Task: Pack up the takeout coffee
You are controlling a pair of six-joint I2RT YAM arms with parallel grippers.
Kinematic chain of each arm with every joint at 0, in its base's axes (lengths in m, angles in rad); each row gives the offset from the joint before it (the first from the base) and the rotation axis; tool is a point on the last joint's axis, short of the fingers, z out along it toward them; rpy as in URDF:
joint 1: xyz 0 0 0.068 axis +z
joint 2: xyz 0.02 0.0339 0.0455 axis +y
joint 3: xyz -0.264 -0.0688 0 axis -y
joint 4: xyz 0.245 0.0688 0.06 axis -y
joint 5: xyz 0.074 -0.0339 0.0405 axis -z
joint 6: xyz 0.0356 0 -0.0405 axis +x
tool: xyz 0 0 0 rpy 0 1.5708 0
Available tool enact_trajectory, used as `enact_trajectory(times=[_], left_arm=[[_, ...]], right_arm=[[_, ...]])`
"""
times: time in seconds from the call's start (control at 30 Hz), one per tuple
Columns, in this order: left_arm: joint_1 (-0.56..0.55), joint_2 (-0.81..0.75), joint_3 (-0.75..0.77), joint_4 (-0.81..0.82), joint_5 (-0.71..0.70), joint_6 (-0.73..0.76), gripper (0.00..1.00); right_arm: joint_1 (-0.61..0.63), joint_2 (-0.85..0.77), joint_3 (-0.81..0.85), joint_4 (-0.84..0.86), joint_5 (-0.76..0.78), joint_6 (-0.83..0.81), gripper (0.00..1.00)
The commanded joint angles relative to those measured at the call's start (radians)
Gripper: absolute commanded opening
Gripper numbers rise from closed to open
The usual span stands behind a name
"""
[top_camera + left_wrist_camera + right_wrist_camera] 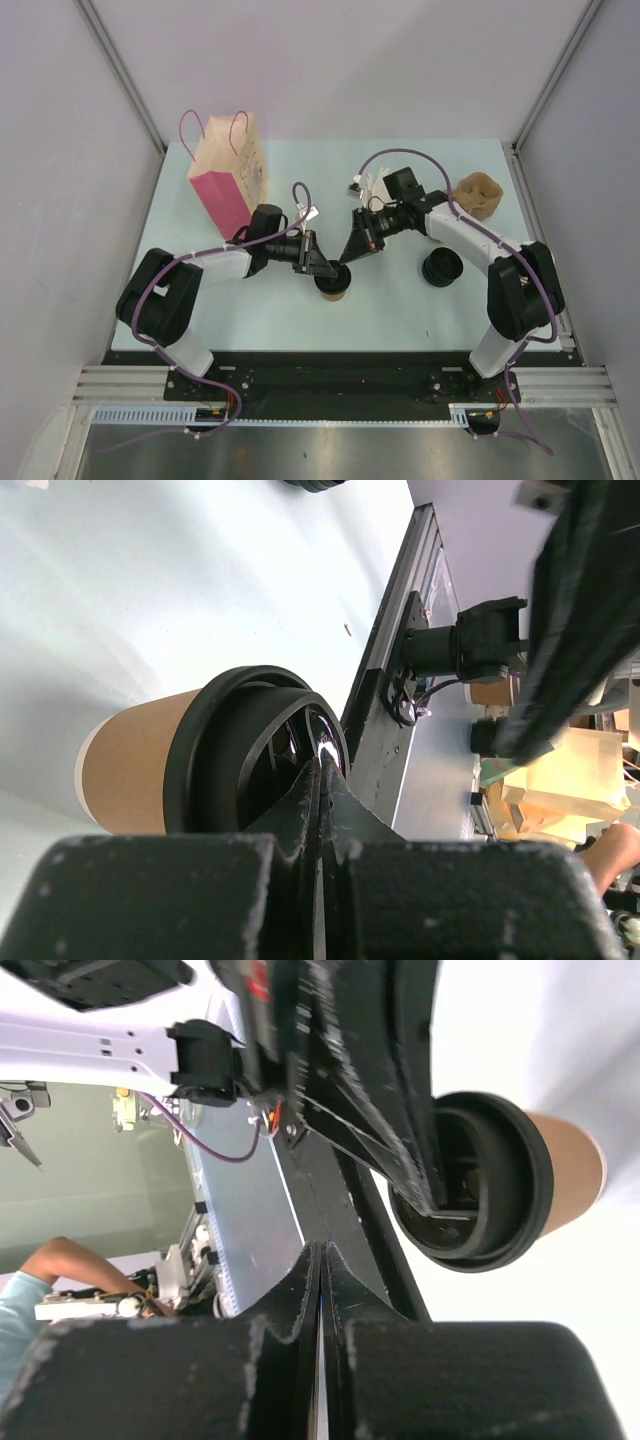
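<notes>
The takeout coffee stands upright near the middle of the bench, brown paper cup below, black lid on top, between the two arms. The left fingers are pressed together with nothing between them, and their tips rest on the top of the lid. The right fingers are also pressed together and empty, and hang just above the cup without touching it, as far as I can see. To my eye the danger is a tip-over. Nothing grips the cup, it looks light, and a push on the lid that lands off-centre could rock it onto its side or skid it across the smooth top. I cannot tell whether the lid is fully seated, so the same push might pop one edge up. Both sets of fingers crowd one small spot, so they could knock each other if either moves without care. The paper bag sits well apart at the far left, a long carry for a cup that nothing has hold of. The pile of black lids and the brown cups wait on the right. The bench is pale mint, plain and slightly glossy, boxed in by light walls on metal posts. Past its near edge someone's bare arm shows among shelves and clutter.
</notes>
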Motion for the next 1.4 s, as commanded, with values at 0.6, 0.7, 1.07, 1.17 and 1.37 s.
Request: enact_trajectory(times=[0.6,0.7,1.07,1.17,1.37], left_arm=[[-0.007,0.058,-0.013,-0.121,-0.105,0.071,0.0],[-0.006,0.055,-0.011,-0.118,-0.108,0.071,0.0],[-0.006,0.056,-0.013,-0.109,-0.103,0.063,0.0],[-0.007,0.059,-0.013,-0.107,-0.106,0.063,0.0],[-0.006,0.07,-0.013,-0.113,-0.112,0.065,0.0]], right_arm=[[0.03,0.099,0.022,-0.076,0.271,-0.112,0.0],[-0.016,0.033,0.06,-0.049,0.153,-0.066,0.0],[-0.011,0.033,0.061,-0.058,0.054,-0.056,0.0],[0.008,0.09,0.035,-0.102,0.196,-0.114,0.0],[0.01,0.196,0.005,-0.144,0.424,-0.176,0.0]])
